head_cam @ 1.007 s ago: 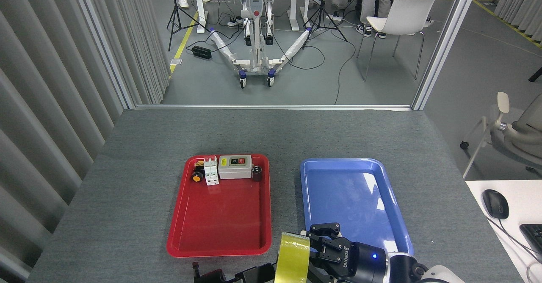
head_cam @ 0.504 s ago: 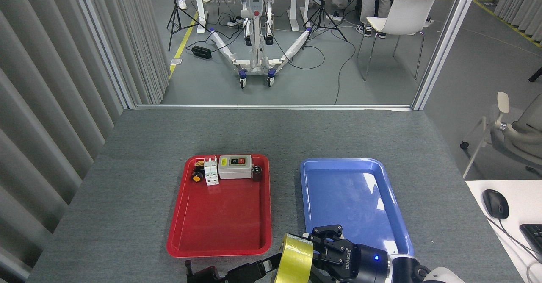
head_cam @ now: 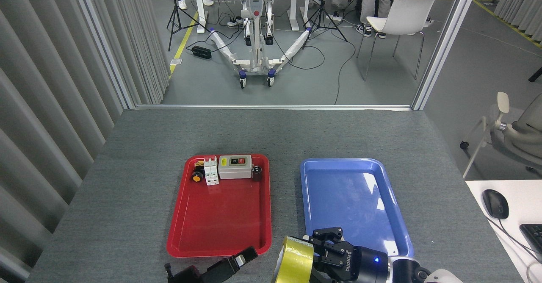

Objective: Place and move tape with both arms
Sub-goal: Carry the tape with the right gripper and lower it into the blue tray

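At the near edge of the table (head_cam: 139, 156), between the two trays, the right gripper (head_cam: 317, 253) has its black fingers (head_cam: 327, 234) closed around the tape (head_cam: 293, 259), holding the yellow roll on edge so that its broad outer band faces the camera. The roll is lifted clear of the cloth, just off the near left corner of the blue tray (head_cam: 313, 168) and close to the near right corner of the red tray (head_cam: 178, 232). Held this way, with the open core turned sideways, it has just been let go by the other arm, now drawing away, which fits a two-arm handover.

The left gripper (head_cam: 243, 257) lies low and to the left of the tape, apart from it, near the front rim of the red tray. It shows side-on and dark, so I cannot tell whether its fingers are spread or closed; nothing is visibly in them.

Farther out, the blue tray is bare and glossy, a likely place to set the roll down. The red tray carries a row of small parts along its far wall: a grey switch box (head_cam: 235, 166), a white breaker (head_cam: 211, 170), a yellow-and-black button (head_cam: 196, 176) and a small dark cylinder (head_cam: 256, 173), all well apart from both arms.
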Controlling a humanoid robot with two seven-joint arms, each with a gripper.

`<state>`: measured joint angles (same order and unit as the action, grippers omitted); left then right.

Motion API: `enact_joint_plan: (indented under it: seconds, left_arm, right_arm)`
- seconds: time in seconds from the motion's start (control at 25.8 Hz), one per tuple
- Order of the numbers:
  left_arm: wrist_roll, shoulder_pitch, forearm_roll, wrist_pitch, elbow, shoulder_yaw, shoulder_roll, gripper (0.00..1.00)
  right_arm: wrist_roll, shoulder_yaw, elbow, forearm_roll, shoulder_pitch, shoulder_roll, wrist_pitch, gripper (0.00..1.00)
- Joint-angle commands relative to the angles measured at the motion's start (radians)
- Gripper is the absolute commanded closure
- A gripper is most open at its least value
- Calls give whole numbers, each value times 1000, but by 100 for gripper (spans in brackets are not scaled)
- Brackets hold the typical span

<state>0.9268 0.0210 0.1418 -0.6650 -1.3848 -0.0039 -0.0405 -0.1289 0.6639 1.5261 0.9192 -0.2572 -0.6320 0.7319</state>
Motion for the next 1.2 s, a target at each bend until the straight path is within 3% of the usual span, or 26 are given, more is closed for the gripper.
enact_joint_plan:
  seconds: [0.0, 0.08, 0.19, 0.27, 0.35, 0.43, 0.54, 0.66, 0.74, 0.85, 1.05, 1.16]
  left_arm:
    - [-160, 63, 211, -22, 75, 51, 2, 0]
    - [-308, 73, 364, -21, 90, 120, 4, 0]
    - [-496, 73, 513, -21, 79, 196, 5, 0]
    - [-577, 59, 607, -15, 58, 205, 14, 0]
    - [-628, 43, 694, -1, 23, 248, 25, 0]
    - [-658, -38, 795, 41, -86, 303, 11, 0]
    - [-703, -145, 984, 165, -270, 291, -45, 0]
    - [-732, -165, 1107, 318, -324, 191, -42, 0]
    - [-778, -156, 1147, 450, -319, 163, -44, 0]
    - [-885, -141, 1190, 527, -273, 101, -42, 0]
    - [-1163, -127, 1385, 545, -194, 8, -42, 0]
    - [-1203, -125, 1420, 535, -185, -4, -42, 0]
  right_arm:
    - [-1, -21, 0, -13, 1, 2, 1, 75]
    - [2, -84, -1, -26, 15, 5, -8, 76]
    - [12, -270, -15, -34, 127, 25, -31, 76]
    - [78, -423, -21, -48, 171, 104, -78, 76]
    - [239, -544, -41, -71, 176, 219, -203, 76]
    - [433, -633, -61, -69, 165, 308, -370, 76]
    - [566, -653, -63, -63, 111, 350, -560, 76]
    - [598, -629, -72, -74, 87, 316, -732, 77]
    - [687, -573, -112, -79, 33, 278, -836, 77]
    - [789, -458, -196, -125, -63, 204, -947, 76]
    - [831, -242, -294, -332, -232, 81, -1149, 75]
    - [835, -127, -346, -468, -318, 66, -1192, 75]
